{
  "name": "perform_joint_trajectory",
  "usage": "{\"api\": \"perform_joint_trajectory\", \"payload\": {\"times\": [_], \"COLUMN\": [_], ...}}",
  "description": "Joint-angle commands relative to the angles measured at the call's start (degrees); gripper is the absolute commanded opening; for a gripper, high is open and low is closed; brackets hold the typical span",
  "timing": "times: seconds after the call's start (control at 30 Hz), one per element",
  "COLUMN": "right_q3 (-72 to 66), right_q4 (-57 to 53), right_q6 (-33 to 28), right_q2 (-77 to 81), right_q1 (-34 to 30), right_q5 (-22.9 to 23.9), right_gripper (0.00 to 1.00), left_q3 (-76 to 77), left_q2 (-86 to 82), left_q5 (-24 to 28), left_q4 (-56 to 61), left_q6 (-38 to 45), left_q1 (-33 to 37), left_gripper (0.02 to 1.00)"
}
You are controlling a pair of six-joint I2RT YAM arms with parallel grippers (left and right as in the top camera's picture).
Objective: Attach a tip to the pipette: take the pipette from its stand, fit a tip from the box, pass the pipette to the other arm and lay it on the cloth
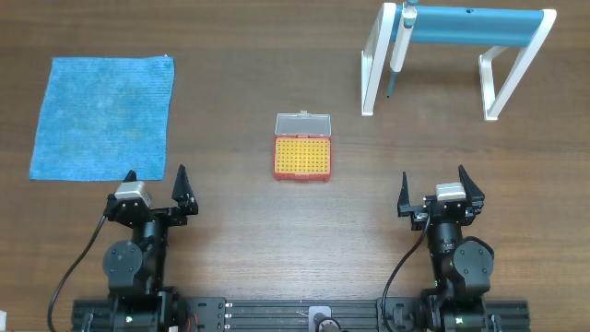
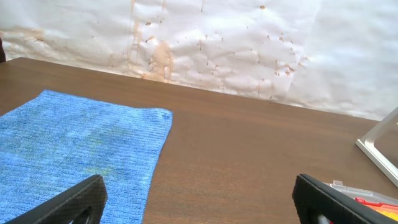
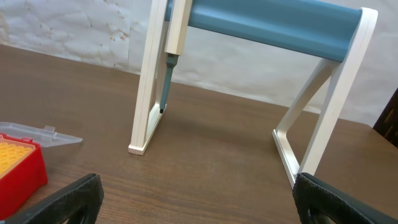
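The pipette (image 1: 398,51) hangs on a white stand with a blue top bar (image 1: 470,26) at the back right; its shaft (image 3: 166,81) points down beside the stand's leg. A red tip box (image 1: 302,157) with yellow tips and its clear lid folded back sits mid-table, and its corner (image 3: 15,165) shows in the right wrist view. The blue cloth (image 1: 103,118) lies flat at the back left. My left gripper (image 1: 155,184) stands open near the front, just short of the cloth. My right gripper (image 1: 440,189) stands open at the front right, well short of the stand.
The brown wooden table (image 1: 230,249) has free room between the box and both grippers. A white papered wall (image 2: 236,43) rises behind the table's far edge. The stand's legs (image 3: 323,118) stand wide apart.
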Motion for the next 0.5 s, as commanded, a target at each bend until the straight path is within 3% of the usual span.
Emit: {"api": "perform_joint_trajectory", "payload": {"times": [0.03,0.5], "right_q3": [-0.57,-0.57], "right_q4": [0.31,0.31], "right_q6": [-0.37,-0.37], "right_q2": [-0.68,-0.68], "right_q1": [-0.33,-0.33], "right_q5": [-0.33,-0.33], "right_gripper": [0.985,0.985], "left_q3": [-0.13,-0.13], "left_q2": [-0.46,-0.46], "left_q5": [-0.85,-0.85], "left_q4": [-0.33,-0.33], "left_q6": [-0.33,-0.33], "left_q1": [0.07,0.07], "left_gripper": [0.965,0.963]}}
